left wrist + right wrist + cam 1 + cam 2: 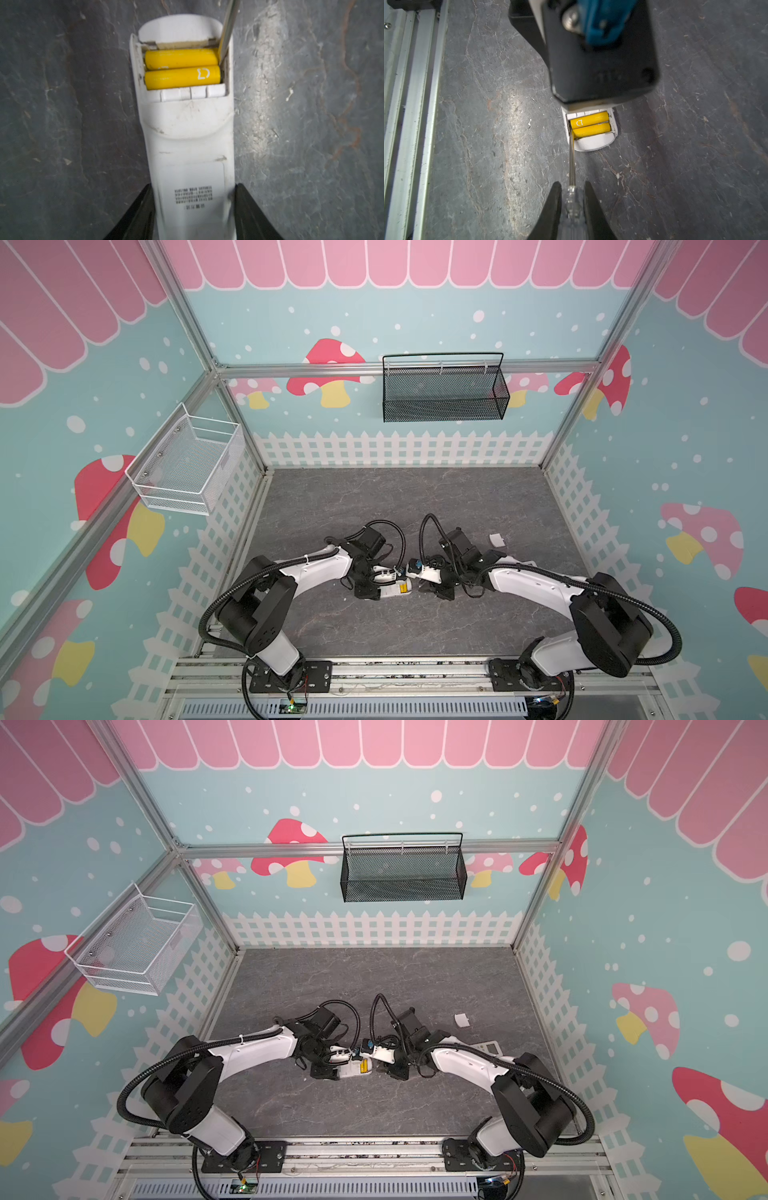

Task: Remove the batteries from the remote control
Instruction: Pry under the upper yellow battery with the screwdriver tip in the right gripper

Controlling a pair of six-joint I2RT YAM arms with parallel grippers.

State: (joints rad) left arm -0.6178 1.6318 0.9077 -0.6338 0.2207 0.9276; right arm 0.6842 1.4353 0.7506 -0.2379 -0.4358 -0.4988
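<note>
The remote control lies back-up on the grey counter, near its front edge and between the two arms, showing in both top views; its battery compartment stands uncovered, and the two yellow batteries lie in it side by side, crosswise to the remote's length, touching each other; the left jaws stand about half open and clamp the remote by its two long sides at the end away from the compartment, each black finger pressed against the white shell; the right jaws are nearly closed on the clear handle of a screwdriver, whose thin metal shaft slants down into the compartment; its tip sits in the corner beside one end of the battery nearer the remote's rounded end, between that battery and the compartment wall, though whether it touches the battery cannot be told; a small white piece lies on the counter well apart, beyond the right arm; a second remote lies partly hidden under that arm.
</note>
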